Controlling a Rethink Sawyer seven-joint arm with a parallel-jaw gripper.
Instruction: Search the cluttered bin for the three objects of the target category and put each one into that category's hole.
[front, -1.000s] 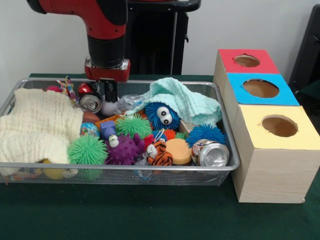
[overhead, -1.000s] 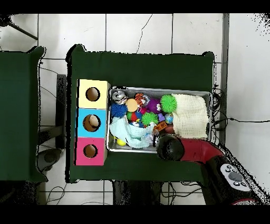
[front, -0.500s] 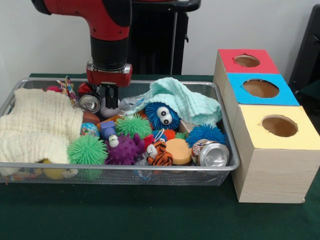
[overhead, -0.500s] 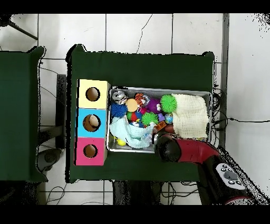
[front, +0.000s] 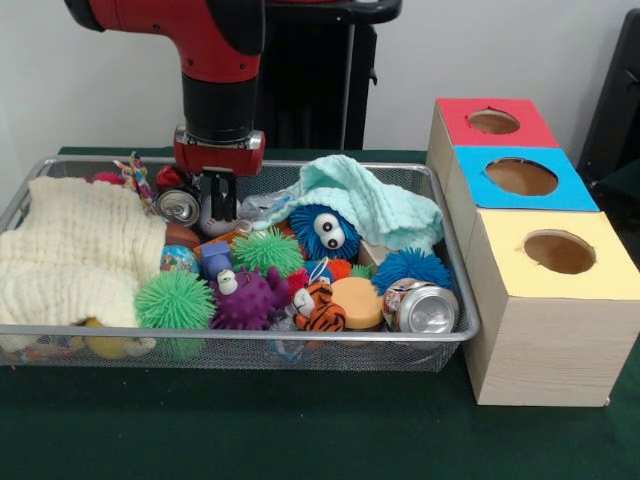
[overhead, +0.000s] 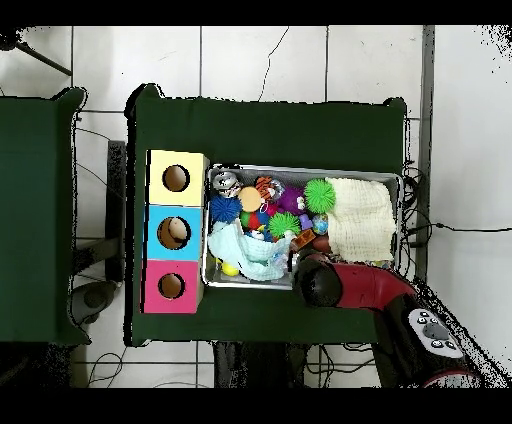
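Slightly shifted arm (front: 215, 60), fingers (front: 219, 195) of uncertain spread, above white ball (front: 180, 206).

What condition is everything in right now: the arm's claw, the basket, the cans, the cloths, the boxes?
gripper: low in the basket's far side, jaws' opening unclear
bin: upright, crammed
can: beside the gripper, on its side
front can: lying on its side
cream cloth: draped over toys
mint cloth: crumpled
yellow box: hole open

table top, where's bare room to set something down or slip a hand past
The green table is bare along the strip in front of the basket and the boxes. In the overhead view it is also bare beyond the basket. Inside the basket it is crowded: toys, cans and cloths leave no gap.
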